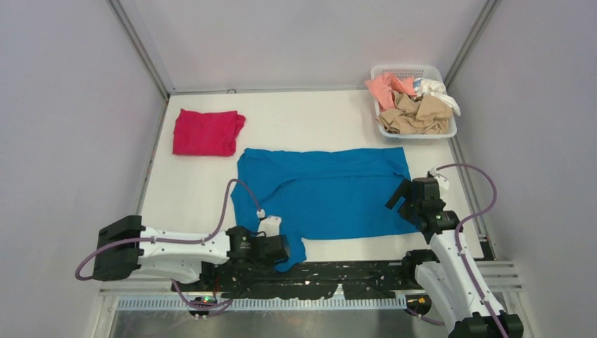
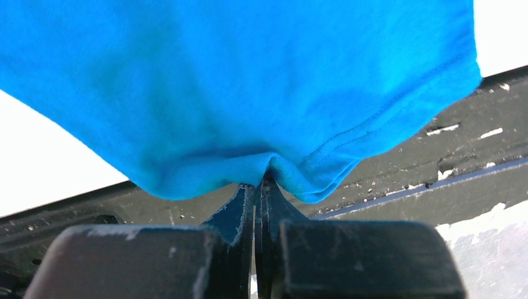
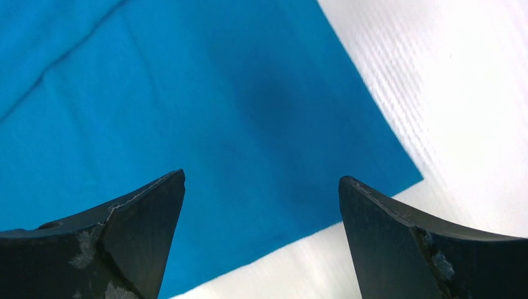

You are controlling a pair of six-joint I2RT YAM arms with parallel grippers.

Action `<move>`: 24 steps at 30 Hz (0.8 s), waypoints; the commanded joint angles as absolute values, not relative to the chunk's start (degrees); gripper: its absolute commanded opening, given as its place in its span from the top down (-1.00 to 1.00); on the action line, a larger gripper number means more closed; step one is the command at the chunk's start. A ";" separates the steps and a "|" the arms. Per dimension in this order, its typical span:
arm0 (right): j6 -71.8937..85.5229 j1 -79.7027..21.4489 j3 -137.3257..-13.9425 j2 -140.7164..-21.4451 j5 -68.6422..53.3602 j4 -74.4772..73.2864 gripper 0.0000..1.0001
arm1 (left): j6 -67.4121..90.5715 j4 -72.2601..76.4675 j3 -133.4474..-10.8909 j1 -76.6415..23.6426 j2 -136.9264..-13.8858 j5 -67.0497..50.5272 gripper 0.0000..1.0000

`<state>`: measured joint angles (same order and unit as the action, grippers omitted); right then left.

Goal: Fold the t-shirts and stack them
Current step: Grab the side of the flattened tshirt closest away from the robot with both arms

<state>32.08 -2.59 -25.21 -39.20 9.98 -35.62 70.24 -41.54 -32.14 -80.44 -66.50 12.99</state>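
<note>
A teal-blue t-shirt lies spread across the middle of the table. My left gripper is shut on its near-left sleeve at the table's near edge; in the left wrist view the cloth bunches at the closed fingertips of that gripper. My right gripper is open and hangs over the shirt's near-right corner; in the right wrist view that gripper has the corner just beyond its right finger without touching it. A magenta-red t-shirt lies folded at the back left.
A white basket at the back right holds peach, tan and white shirts. A black rail runs along the near edge. Grey walls close the sides and back.
</note>
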 commanded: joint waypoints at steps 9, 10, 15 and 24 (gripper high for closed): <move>50.42 -7.06 -19.26 -36.71 19.63 -41.17 -0.94 | 53.44 -32.10 -30.16 -73.88 -52.69 12.22 1.00; 51.12 -7.02 -19.34 -36.01 21.78 -41.54 -0.92 | 52.78 -31.78 -29.76 -73.68 -51.66 12.07 1.00; 57.43 -6.74 -17.61 -33.40 25.55 -41.88 -0.65 | 50.71 -32.09 -28.56 -72.00 -48.56 11.54 1.00; 59.08 -6.32 -17.27 -34.01 26.55 -41.22 -0.46 | 47.37 -32.70 -28.34 -68.07 -47.46 9.63 1.00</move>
<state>56.05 -6.52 -17.08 -33.76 23.35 -41.95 50.30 -34.11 -28.73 -69.17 -48.45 10.44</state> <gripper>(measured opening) 0.743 0.010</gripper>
